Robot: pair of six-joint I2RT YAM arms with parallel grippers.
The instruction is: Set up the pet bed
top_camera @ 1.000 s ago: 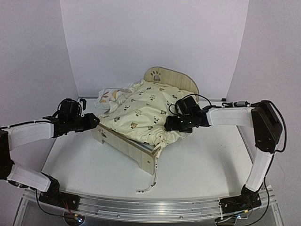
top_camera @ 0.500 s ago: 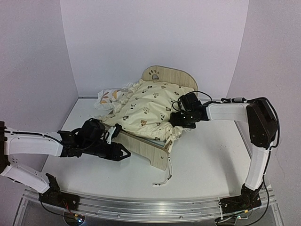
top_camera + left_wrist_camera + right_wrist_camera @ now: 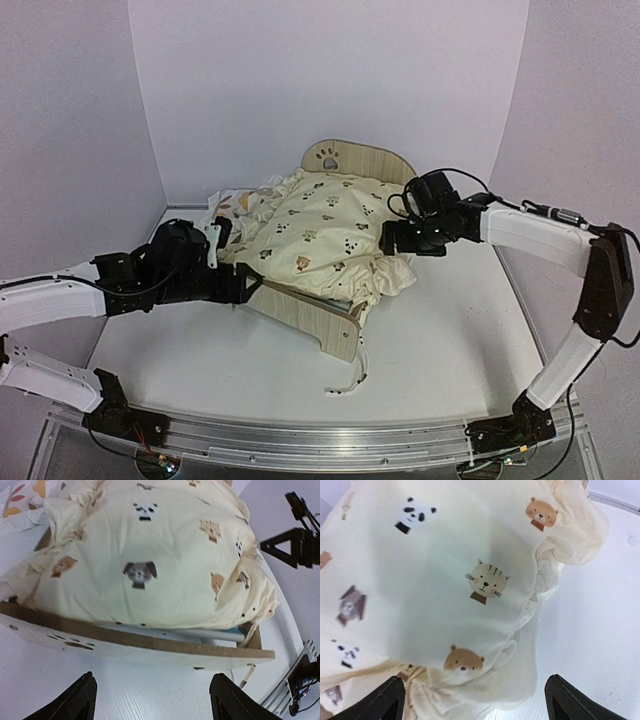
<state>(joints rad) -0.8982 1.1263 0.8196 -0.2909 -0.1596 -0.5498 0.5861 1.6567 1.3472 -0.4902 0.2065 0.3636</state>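
The pet bed stands mid-table, its paw-print headboard (image 3: 352,159) at the back and its footboard (image 3: 305,312) toward me. A cream animal-print quilt (image 3: 322,232) lies heaped over it and hangs off the right side. My left gripper (image 3: 244,285) hovers open just left of the footboard (image 3: 135,642), holding nothing. In the left wrist view a strip of bluish base (image 3: 220,635) shows under the quilt (image 3: 150,555). My right gripper (image 3: 392,240) is open over the quilt's ruffled right edge (image 3: 520,645), with nothing gripped.
A leaf-print pillow (image 3: 228,203) lies behind the bed's left corner, partly under the quilt. A white cord (image 3: 352,374) trails from the footboard onto the table toward me. White walls close in the back and both sides.
The left gripper has moved right and up and opened wider. The right arm has moved right and up, and the quilt's edge now drapes over the bed's right side.
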